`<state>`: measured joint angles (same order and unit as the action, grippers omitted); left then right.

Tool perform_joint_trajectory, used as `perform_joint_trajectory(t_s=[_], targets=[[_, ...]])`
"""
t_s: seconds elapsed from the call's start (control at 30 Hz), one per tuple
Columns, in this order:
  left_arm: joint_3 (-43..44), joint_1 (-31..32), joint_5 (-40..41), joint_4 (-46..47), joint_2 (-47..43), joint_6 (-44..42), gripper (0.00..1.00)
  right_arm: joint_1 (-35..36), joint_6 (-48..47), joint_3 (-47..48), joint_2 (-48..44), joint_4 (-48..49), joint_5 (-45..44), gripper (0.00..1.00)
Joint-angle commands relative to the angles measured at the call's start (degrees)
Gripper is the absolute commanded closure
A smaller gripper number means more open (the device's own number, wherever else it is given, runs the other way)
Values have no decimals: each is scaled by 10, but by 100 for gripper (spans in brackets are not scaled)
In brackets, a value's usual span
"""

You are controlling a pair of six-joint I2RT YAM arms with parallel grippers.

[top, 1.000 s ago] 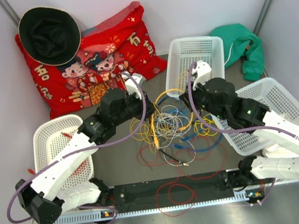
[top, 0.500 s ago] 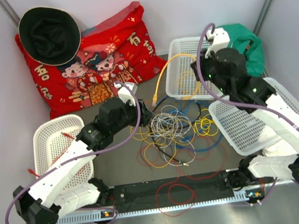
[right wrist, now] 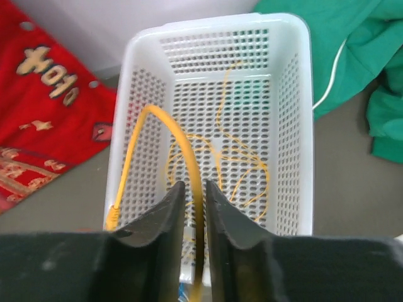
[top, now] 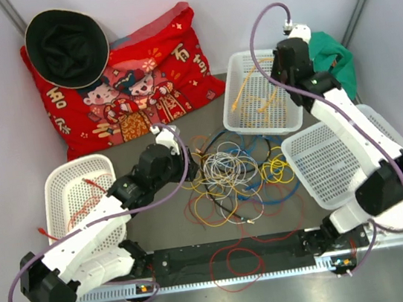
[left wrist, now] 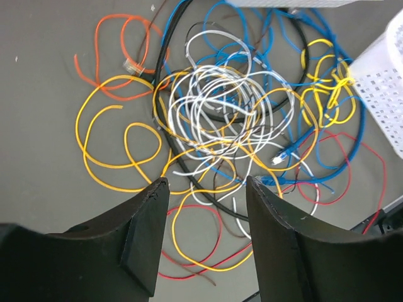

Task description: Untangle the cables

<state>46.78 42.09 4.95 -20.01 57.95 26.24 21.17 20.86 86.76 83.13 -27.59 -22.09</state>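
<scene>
The cables (top: 227, 173) lie in a tangle of yellow, white, blue, red, orange and black loops on the grey table, also seen in the left wrist view as a tangle (left wrist: 220, 107). My left gripper (top: 182, 156) (left wrist: 206, 181) hovers open over the tangle's left side with nothing between its fingers. My right gripper (top: 279, 78) (right wrist: 192, 184) is opening to let go of a yellow cable (right wrist: 182, 151) above the far white basket (top: 255, 54) (right wrist: 302, 126). That cable arcs down into the basket, its plug (right wrist: 112, 217) at the left wall. A thinner yellow wire lies coiled on the basket floor.
A white basket (top: 54, 179) at the left holds a red cable. A larger white basket (top: 331, 166) stands at the right, under the right arm. At the back are a red cushion (top: 130, 71), a black hat (top: 67, 46) and a green cloth (top: 332, 65). A red cable (top: 235, 259) loops over the front rail.
My right gripper pulled the yellow cable out of the tangle and carried it back over the far basket. My left gripper opened and drew back slightly to the left.
</scene>
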Motion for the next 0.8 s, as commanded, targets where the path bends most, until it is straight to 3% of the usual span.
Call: perform_joint_trajectory(t_s=[0.0, 0.03, 0.1, 0.13, 0.37, 0.53, 0.77], targets=[[-19, -1, 19, 3, -15, 23, 42, -20, 9, 108, 80, -17, -15, 54], [-20, -1, 16, 1, -14, 26, 41, -20, 7, 126, 94, -49, -12, 22], [-24, -1, 10, -3, -16, 27, 38, -18, 11, 120, 92, -48, -2, 4], [-27, -1, 9, -2, -18, 27, 38, -17, 15, 105, 76, -18, 7, 1], [-45, 0, -18, 22, -6, 48, 38, 48, 13, -67, -64, 28, 84, 1], [-58, 0, -47, 33, 20, 82, 38, 101, 28, -264, -163, 56, 145, 1], [-89, 0, -66, 52, 23, 110, 38, 175, 17, -385, -166, 52, 138, 2]])
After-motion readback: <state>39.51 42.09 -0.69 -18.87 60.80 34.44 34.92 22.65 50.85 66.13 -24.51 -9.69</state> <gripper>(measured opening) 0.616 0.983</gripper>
